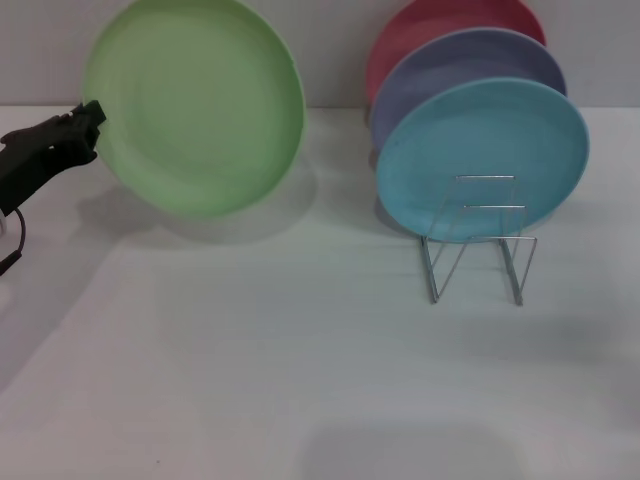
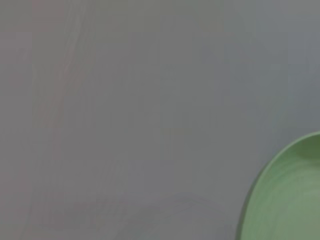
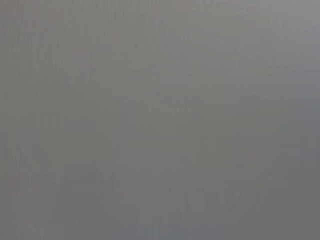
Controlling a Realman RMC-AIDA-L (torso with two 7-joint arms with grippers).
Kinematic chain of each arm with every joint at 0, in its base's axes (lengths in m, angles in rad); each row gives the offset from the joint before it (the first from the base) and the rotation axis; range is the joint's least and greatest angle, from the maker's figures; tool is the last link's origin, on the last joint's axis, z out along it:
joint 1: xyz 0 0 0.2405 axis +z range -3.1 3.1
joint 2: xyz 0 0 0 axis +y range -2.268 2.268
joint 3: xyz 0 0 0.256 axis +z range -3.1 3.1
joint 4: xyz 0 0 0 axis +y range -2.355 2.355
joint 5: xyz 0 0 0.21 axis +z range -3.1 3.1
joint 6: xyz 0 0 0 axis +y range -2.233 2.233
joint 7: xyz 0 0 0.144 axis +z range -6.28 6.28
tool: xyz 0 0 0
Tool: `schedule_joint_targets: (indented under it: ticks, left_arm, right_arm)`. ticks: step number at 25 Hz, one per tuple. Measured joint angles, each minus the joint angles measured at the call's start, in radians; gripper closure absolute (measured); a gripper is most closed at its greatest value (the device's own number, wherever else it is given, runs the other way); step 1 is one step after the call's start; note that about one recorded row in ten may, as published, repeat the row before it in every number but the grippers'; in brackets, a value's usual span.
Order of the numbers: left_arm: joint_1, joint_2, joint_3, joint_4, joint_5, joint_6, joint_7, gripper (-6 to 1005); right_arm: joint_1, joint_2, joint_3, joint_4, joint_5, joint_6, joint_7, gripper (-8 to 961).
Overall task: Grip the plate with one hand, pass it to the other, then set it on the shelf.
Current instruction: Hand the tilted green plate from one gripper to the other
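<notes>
1. The round, light green, matte plastic plate [image 1: 195,105] is up in the air, tilted nearly upright with its hollow face turned toward the robot, well to the left of the thin silver wire dish rack [image 1: 478,238] and not touching the white tabletop [image 1: 300,380].
2. The left gripper [image 1: 92,120], black and reaching in from the left, has its fingers pinched onto the green plate's left rim (only that one edge is held).
3. In the left wrist view a curved piece of that same green plate [image 2: 287,197] shows against a plain grey background.
4. The rack, my landmark here, stands on the table; its two front loop dividers carry nothing.
5. Behind those loops, three plates stand on edge in the rack: a turquoise-blue plate [image 1: 482,155] nearest, a lavender plate [image 1: 470,65] behind it, a pinkish-red plate [image 1: 440,25] at the back.
6. The right gripper appears nowhere; its wrist view shows only flat grey.
</notes>
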Motion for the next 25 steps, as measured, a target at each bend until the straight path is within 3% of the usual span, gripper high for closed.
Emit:
schedule_joint_targets:
  ticks: [10,18,25]
  left_arm:
    - [-0.018,0.005,0.003,-0.005,0.017,0.021,0.042,967]
    - [-0.005,-0.003,0.012,0.118,0.047,0.122,0.193,967]
    - [0.000,-0.004,0.014,0.185,0.042,0.118,0.303,966]
  right_arm:
    - [-0.008,0.001,0.000,-0.001,-0.001,-0.005,0.000,224]
    - [-0.005,-0.006,0.000,-0.001,-0.001,-0.004,0.000,225]
    - [0.001,-0.007,0.000,-0.001,-0.001,0.000,-0.004,226]
